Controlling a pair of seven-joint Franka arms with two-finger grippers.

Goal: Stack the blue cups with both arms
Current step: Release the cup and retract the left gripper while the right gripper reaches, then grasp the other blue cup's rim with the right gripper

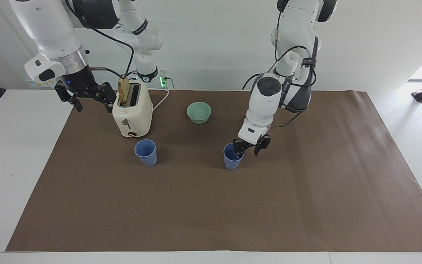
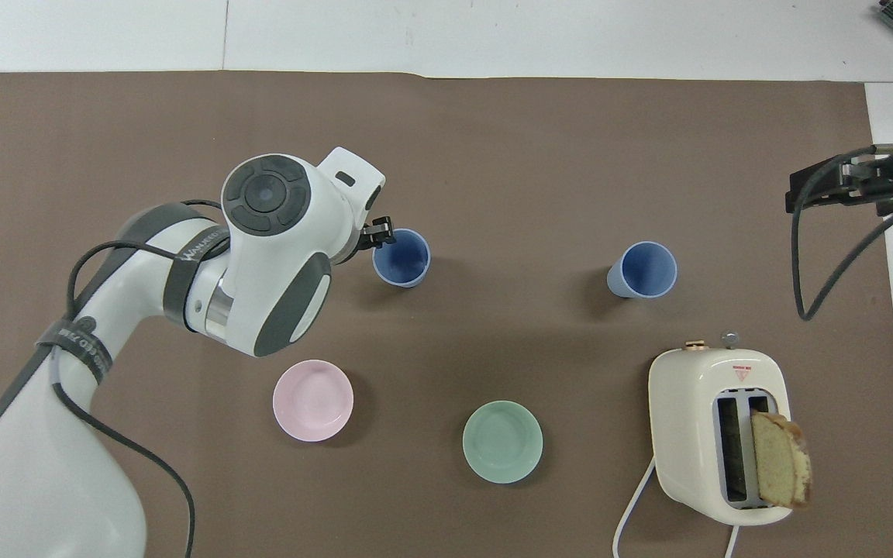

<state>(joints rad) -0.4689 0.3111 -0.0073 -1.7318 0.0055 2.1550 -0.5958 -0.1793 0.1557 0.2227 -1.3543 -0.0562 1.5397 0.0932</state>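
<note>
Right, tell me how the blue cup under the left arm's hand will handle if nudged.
The blue cup looks thin and empty, so probably light. It is taller than wide with a narrower base, so a push near the rim may tip it. Its round wall would likely let it roll afterwards.

Two blue cups are standing on the brown mat (image 1: 306,205) — one blue cup (image 1: 232,157) toward the left arm's end from the toaster (image 1: 132,112), the other blue cup (image 1: 146,152) just beside the toaster and farther from the robots than it. Two bowls are sitting on the mat as well: one mint-green bowl (image 1: 199,112) beside the toaster, and one pink bowl (image 2: 312,400) lying well apart from the toaster, toward the left arm's end. One toaster is standing there, and one slice of bread (image 1: 124,91) is sticking up out of it. Two large arms are showing — each carrying one gripper, the left gripper (image 1: 248,146) and the right gripper (image 1: 86,96).
</note>
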